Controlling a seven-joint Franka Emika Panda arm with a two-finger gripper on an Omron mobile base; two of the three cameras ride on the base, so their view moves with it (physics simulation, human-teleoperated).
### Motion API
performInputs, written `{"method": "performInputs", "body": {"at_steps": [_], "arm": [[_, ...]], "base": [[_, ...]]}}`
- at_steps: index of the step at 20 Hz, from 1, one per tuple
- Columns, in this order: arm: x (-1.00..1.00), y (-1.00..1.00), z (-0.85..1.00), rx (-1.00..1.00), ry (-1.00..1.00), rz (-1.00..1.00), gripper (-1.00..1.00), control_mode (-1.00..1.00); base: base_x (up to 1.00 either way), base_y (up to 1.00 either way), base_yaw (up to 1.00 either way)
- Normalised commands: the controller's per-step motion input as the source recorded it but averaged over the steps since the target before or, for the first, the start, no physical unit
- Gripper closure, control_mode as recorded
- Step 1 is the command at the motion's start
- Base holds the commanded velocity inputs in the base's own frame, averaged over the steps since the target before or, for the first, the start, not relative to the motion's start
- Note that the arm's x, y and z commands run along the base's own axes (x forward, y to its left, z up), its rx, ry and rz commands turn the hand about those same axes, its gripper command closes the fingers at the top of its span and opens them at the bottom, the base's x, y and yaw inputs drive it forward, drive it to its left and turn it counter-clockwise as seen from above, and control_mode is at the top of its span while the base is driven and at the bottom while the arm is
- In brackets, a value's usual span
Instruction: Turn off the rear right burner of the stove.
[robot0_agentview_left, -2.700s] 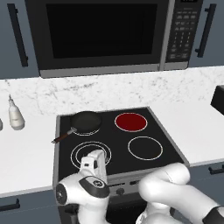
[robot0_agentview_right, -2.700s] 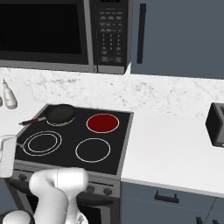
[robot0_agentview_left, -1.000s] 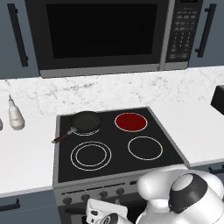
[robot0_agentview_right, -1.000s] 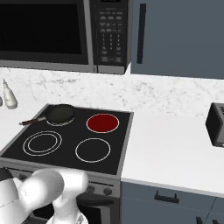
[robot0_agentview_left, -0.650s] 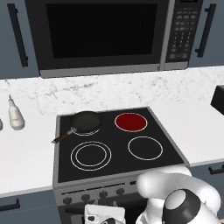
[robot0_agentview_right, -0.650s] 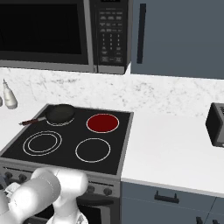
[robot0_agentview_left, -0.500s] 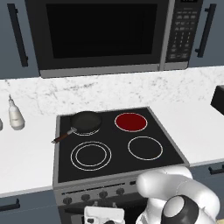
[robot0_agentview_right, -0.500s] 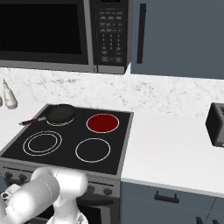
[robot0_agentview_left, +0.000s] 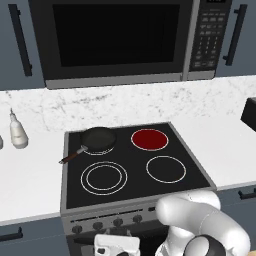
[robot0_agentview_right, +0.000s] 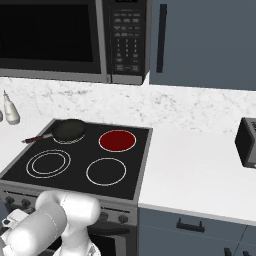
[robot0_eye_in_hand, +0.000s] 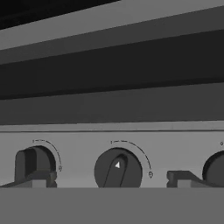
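The stove is a black glass-top range, and its rear right burner glows solid red inside a thin white ring. A row of small dark knobs runs along the grey front panel. My gripper hangs low in front of that panel, just below the knob row. In the hand view my gripper is open. Its fingertips stand left and right of a round knob with a white pointer mark, not touching it. Two other knobs sit at either side.
A black pan rests on the rear left burner. In front are the double-ring burner and a black single-ring burner. A microwave hangs above, a bottle stands on the left counter, and a toaster on the right.
The arm has swung down from over the cooktop to the front of the knob panel. In the last second the hand sank slightly. The rear right burner stays red.
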Motion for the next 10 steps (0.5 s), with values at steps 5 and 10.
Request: {"method": "performInputs", "body": {"at_steps": [5,10], "arm": [[0.20,-0.03,0.00,0.00,0.00,0.03,-1.00,-1.00],[0.05,-0.04,0.00,0.00,0.00,0.05,-1.00,-1.00]], "base": [[0.00,0.00,0.00],[0.00,0.00,0.00]]}}
